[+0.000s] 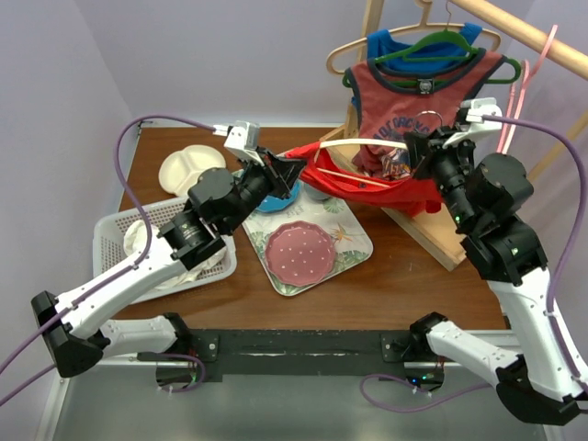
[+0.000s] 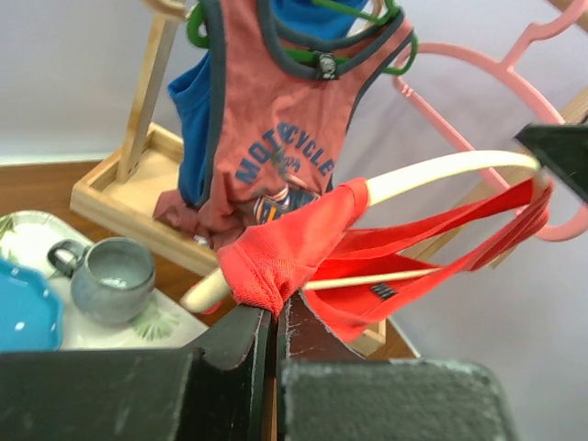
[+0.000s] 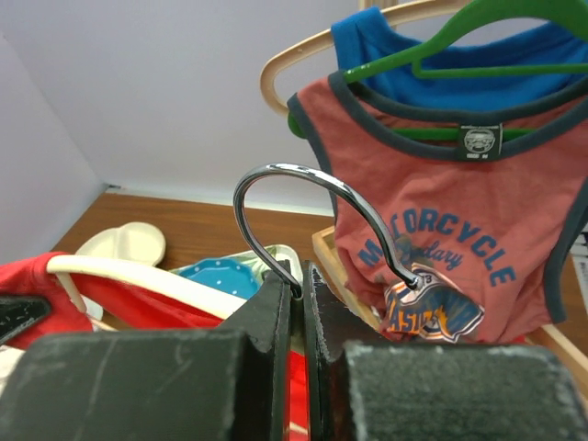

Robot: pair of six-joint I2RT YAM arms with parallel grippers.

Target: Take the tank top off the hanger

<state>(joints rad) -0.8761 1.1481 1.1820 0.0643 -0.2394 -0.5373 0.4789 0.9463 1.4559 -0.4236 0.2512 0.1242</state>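
Red tank top (image 2: 294, 243) 1, left hand (image 2: 274, 317) | cream hanger (image 2: 441, 172) 1, right hand (image 3: 296, 280)

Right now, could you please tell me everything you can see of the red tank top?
The red tank top looks like thin, mesh-like fabric. It is stretched sideways in the air and threaded on the cream hanger. The left gripper is shut on one bunched end. The straps run towards the right gripper, which clamps the hanger's metal hook. A dark label shows inside.
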